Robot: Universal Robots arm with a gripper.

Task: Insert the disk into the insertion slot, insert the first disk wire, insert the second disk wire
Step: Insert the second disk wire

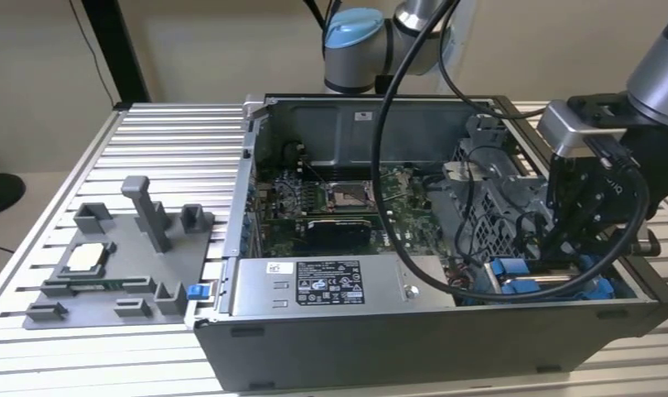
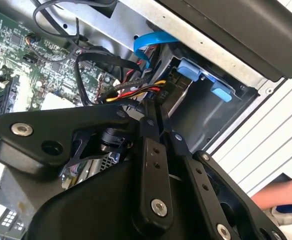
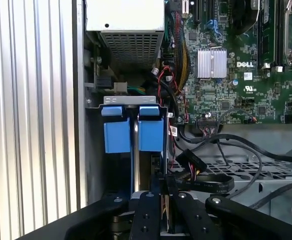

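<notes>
Pressed together, my black hand [image 2: 156,111] hangs just beside red-and-yellow wires [image 2: 136,92], close behind the blue-framed silver disk [image 3: 151,135] seated in its grey metal slot [image 3: 131,100], placed, I judge, for wiring.

One open grey metal computer case [image 1: 422,347] stands on the ribbed metal surface [image 1: 169,132], toward its edge on the exterior view's right. One grey plastic fixture tray [image 1: 97,291] lies near the opposite edge. The case holds one green motherboard [image 1: 334,203], one grey power-supply box with a white sticker [image 1: 312,285], one silver finned heatsink [image 3: 211,63], one rectangular grey metal insertion slot [image 3: 131,100] and several bright blue plastic tabs [image 3: 117,135].
</notes>
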